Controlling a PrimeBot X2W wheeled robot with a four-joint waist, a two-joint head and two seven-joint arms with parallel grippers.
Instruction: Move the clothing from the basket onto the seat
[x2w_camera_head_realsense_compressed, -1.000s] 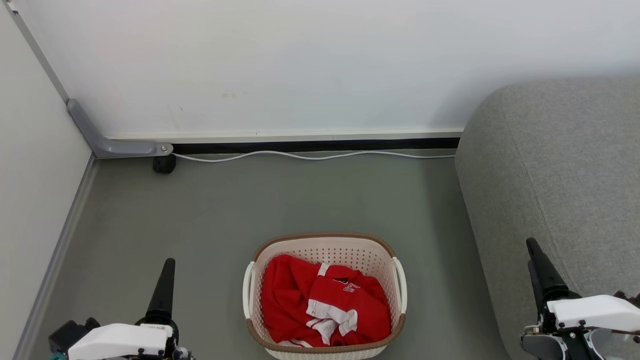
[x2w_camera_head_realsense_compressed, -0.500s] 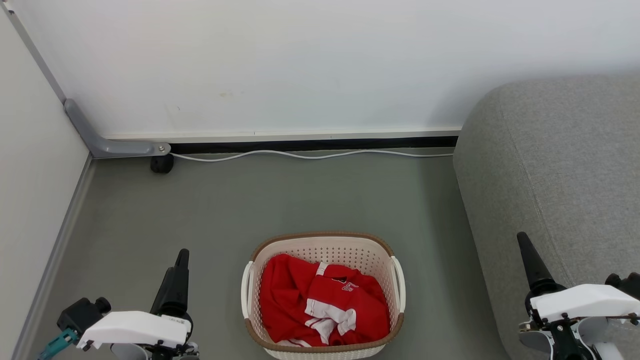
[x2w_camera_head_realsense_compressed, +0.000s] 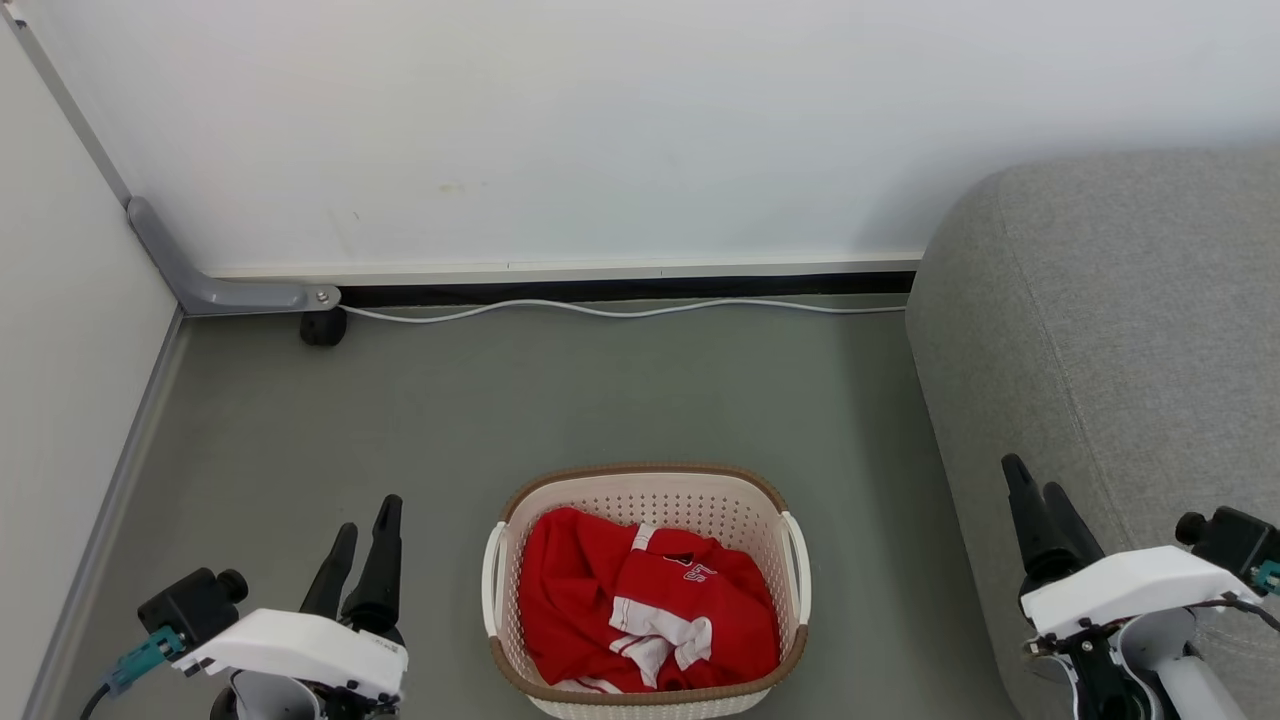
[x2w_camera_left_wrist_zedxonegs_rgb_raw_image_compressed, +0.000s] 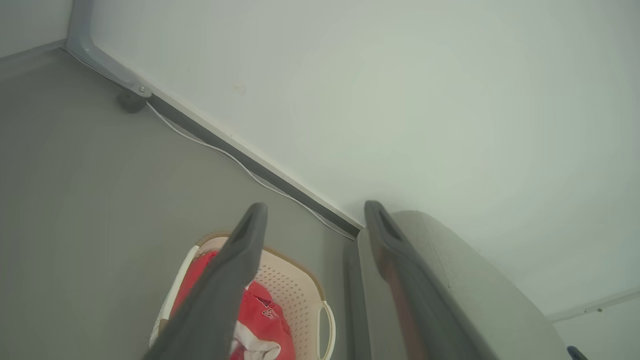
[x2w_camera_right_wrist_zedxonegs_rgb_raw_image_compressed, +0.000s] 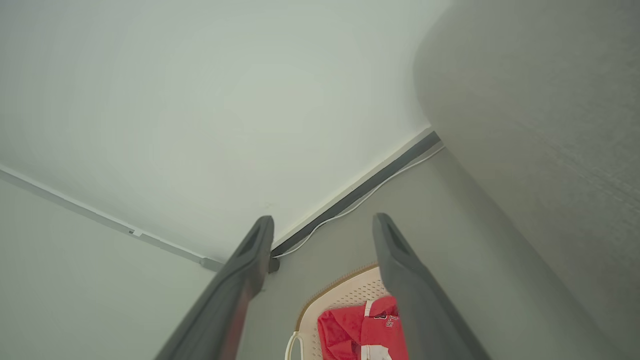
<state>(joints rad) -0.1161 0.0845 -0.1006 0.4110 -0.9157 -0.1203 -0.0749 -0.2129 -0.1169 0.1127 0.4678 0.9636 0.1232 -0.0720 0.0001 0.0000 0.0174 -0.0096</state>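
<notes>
The red clothing with white trim lies crumpled inside the cream basket, which stands on the grey floor at the bottom middle of the head view. The grey seat rises to the right of the basket. My left gripper hangs open left of the basket, empty. My right gripper is open in front of the seat's side, right of the basket. The left wrist view shows the clothing, the basket and the seat past its open fingers; the right wrist view shows the clothing below.
A white wall runs along the back, with a white cable on the floor at its foot. A grey bracket with a small black wheel sits in the back left corner. A pale panel closes the left side.
Both grippers have turned at the wrist so that both fingers of each now show apart; the left one moved right toward the basket, the right one moved left. The camera shifted slightly.
</notes>
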